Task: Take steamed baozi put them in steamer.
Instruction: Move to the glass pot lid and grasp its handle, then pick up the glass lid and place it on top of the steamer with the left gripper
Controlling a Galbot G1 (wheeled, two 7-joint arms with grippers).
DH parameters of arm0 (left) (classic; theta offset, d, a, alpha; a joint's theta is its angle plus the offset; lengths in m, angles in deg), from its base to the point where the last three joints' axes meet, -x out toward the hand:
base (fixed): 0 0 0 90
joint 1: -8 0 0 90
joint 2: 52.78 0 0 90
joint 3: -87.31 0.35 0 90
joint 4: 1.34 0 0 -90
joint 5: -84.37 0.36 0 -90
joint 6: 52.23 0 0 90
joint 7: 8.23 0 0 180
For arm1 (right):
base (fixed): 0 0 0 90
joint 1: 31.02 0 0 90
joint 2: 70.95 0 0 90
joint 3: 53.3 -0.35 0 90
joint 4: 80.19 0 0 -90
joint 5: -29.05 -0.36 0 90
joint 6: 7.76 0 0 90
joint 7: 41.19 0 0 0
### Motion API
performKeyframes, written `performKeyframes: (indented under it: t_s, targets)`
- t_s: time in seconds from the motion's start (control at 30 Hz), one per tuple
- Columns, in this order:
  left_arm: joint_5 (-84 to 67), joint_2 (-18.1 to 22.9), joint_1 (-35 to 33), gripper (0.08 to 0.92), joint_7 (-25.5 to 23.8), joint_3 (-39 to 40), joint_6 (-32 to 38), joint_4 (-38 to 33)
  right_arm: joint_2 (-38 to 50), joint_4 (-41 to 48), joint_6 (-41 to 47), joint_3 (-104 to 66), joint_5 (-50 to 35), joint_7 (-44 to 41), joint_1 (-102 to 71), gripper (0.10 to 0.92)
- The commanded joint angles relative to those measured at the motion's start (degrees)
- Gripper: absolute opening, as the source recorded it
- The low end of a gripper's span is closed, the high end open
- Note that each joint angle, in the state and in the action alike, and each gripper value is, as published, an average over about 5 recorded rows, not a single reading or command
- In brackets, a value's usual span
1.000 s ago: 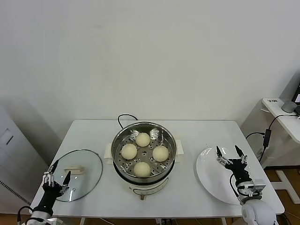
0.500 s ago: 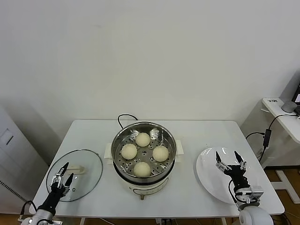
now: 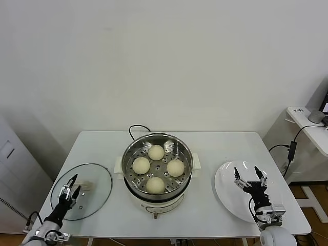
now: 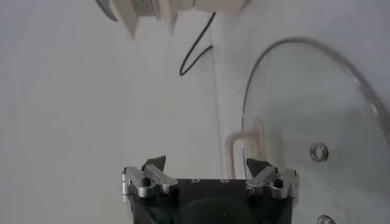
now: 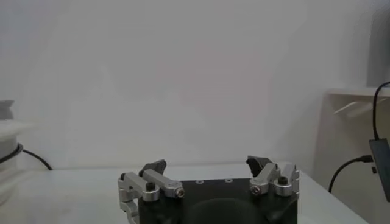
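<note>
A plain white wall is filling the upper half of the head view, and a white table is standing in front of it across the lower middle of the frame. At the centre of the table the steamer is sitting on its white base, with a black cord looping out behind it toward the wall. Four buns are lying inside on the perforated tray, spread in a diamond and apart from one another.

In the lower left of the frame a glass lid is lying flat on the table, its cream handle standing on top of the glass. The left gripper is hanging over the near edge of the lid with its fingers spread apart and nothing between them; in the left wrist view the left gripper is showing its two separated fingertips above the lid and handle.

In the lower right a white plate is lying near the table's edge. The right gripper is hanging over the plate, released, its fingers wide apart and holding nothing. In the right wrist view the right gripper is likewise showing its fingertips parted above the table.

At the far right edge of the head view a second white surface with a cable is standing apart from the table.
</note>
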Motion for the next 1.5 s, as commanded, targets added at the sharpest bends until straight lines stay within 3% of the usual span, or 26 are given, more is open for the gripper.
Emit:
performKeyframes:
  t_s: [0.03,0.47,0.87,1.2,1.3,1.5]
  targets:
    - [1.6,0.1,4.5,0.823,-0.3,0.5,0.1,3.4,-0.4,0.6,-0.2,-0.2,0.9,-0.3,0.2,0.823]
    - [0.6,0.2,5.0,0.780,-2.0,0.9,-0.2,2.8,-0.4,1.9,-0.4,-0.1,1.3,-0.8,1.0,0.823]
    - [-2.5,-0.4,3.7,0.450,-3.2,0.4,-0.4,-1.4,-0.5,2.2,-0.4,0.3,1.7,-1.0,1.7,0.823]
    - [-13.6,-5.2,3.2,0.160,-11.0,-0.7,-2.5,-10.8,-0.3,2.0,-0.5,0.3,1.6,-1.1,1.8,0.823]
    - [-17.3,-7.3,3.8,0.113,-13.2,-0.9,-3.4,-12.3,-0.1,1.9,-0.5,0.2,1.5,-1.1,1.8,0.823]
    - [-23.7,-10.8,4.5,0.109,-17.4,-1.2,-6.6,-16.2,0.0,1.4,-0.5,0.0,1.4,-1.1,1.5,0.823]
